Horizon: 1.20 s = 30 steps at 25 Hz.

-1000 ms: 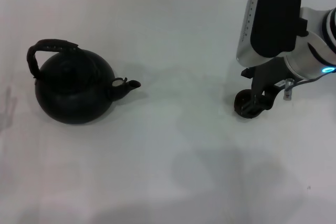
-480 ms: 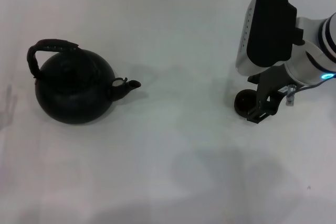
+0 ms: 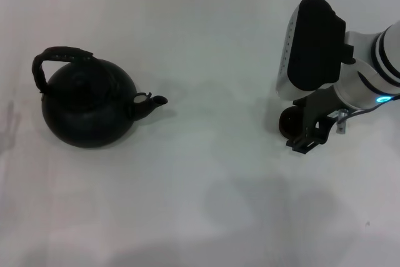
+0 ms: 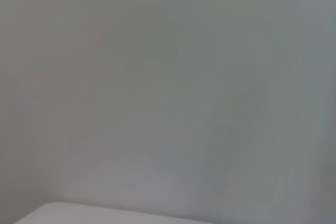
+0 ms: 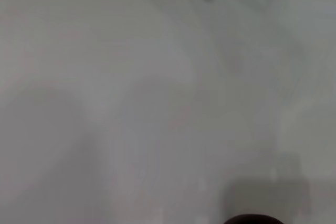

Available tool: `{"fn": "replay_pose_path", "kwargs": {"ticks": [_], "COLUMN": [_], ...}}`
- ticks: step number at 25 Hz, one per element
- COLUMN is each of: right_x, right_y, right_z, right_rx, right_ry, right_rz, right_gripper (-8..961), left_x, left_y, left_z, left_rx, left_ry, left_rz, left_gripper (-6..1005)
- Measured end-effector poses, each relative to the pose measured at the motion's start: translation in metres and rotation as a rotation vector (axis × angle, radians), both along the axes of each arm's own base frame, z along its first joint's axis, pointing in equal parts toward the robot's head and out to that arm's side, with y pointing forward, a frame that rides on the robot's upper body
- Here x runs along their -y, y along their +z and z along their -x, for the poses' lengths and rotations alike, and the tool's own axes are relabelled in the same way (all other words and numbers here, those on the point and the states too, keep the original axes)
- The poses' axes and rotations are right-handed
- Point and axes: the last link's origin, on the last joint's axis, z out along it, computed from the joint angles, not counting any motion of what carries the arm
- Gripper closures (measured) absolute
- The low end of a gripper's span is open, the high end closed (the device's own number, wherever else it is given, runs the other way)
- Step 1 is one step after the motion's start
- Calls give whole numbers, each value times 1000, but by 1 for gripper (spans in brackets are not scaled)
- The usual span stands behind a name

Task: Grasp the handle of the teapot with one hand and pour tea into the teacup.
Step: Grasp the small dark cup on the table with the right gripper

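Looking down from the head camera, you had the right tool point(image 3: 307, 130) low on the worktop point(image 3: 206, 204) at the right side, open beside the teacup point(image 3: 289, 123); over the last second the arm had swung its wrist and drifted a little toward the middle, while the cup stayed where it stood. Its dark fingers point(image 3: 301, 144) sat against the cup, but they were not pinching it. The teapot point(image 3: 87, 109) stood well apart on the left, upright, spout point(image 3: 152, 102) aimed toward the cup, with the handle point(image 3: 59, 56) arched over its top and untouched. That suggested the cup was being positioned first, and the pour had not yet begun.

The left wrist camera showed you only blank pale surface; the left tool was not visible anywhere, so that arm appeared parked out of frame.

From the right wrist camera you saw bare worktop point(image 5: 131, 103) and just a dark curved sliver at the edge, probably the rim of the teacup point(image 5: 253, 219), confirming how close that arm sat to it.
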Motion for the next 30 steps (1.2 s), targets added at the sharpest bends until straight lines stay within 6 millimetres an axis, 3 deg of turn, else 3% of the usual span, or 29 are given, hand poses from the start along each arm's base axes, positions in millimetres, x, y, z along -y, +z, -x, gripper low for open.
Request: {"fn": "replay_pose_path", "kwargs": {"ticks": [30], "right_x": [-2], "right_y": [-7], "right_z": [-7], "right_rx": [15], "right_ry": [11], "right_rz": [-7], "right_gripper": [107], "left_x": [2], "left_y": [0], "left_z": [0], "left_rx": [1], "left_ry": [-1], "left_rz": [-3], "left_gripper": [192]}}
